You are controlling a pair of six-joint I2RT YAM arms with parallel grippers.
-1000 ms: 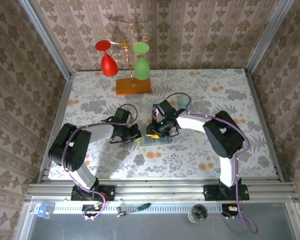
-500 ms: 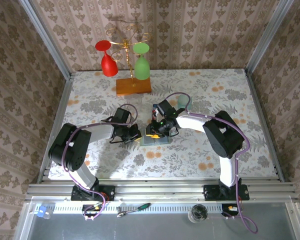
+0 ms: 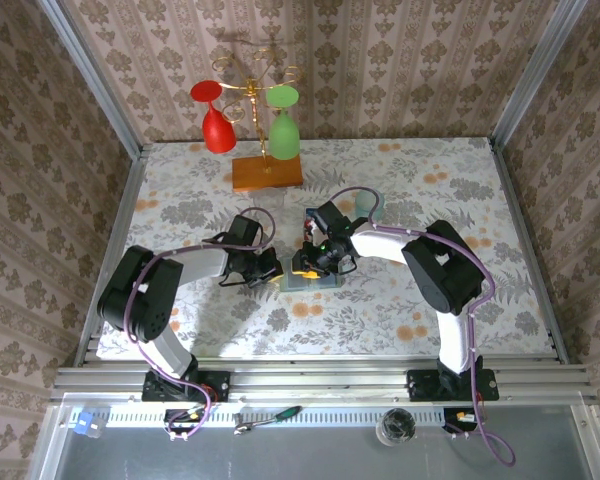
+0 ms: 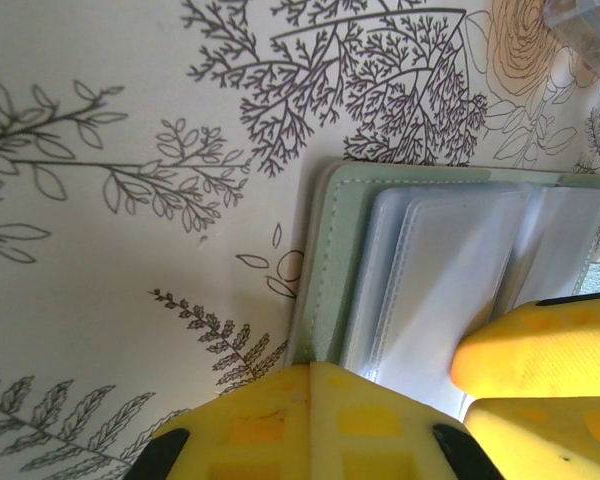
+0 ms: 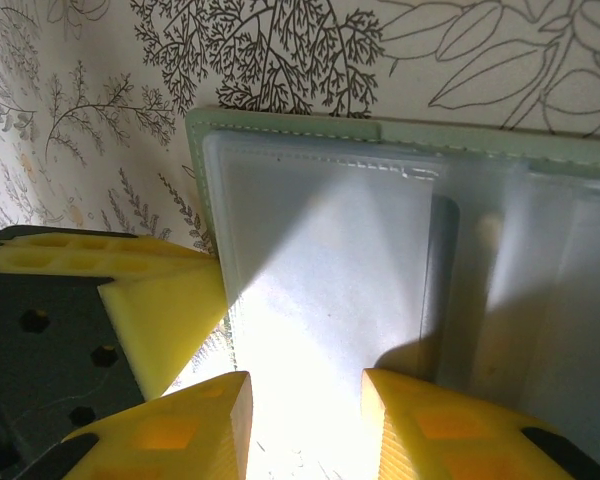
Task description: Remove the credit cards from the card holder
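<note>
Floral-print cloth [image 3: 180, 200] covers the table, and patterned wallpaper lines the 3 walls around it. The right gripper [image 5: 305, 388] is spread apart, its 2 yellow fingers [image 5: 180, 430] standing with a clear gap between them over the card holder [image 5: 310, 240]. They hang above the near part of a clear plastic sleeve, and nothing is caught between them.

The holder lies open and flat on the cloth near the table's middle, just in front of the 2 wrists. Its pale green stitched border frames a stack of translucent sleeves. Whether a card sits inside any sleeve cannot be told.

The left gripper [image 4: 310, 372] is pressed closed, its 2 fingers meeting along 1 seam. Their joined tip rests on the holder's border, on the side opposite the right gripper. In the left wrist view the right gripper's fingers reach onto the sleeves from the other side.

A corner of a clear box [image 4: 590, 20] lies just beyond the holder. Well apart, at the far edge of the table, an orange-brown wooden slab [image 3: 267, 172] carries a gold rack [image 3: 250, 85]. On the rack hang 1 red glass [image 3: 215, 125] and 1 green glass [image 3: 284, 130], both upside down.
</note>
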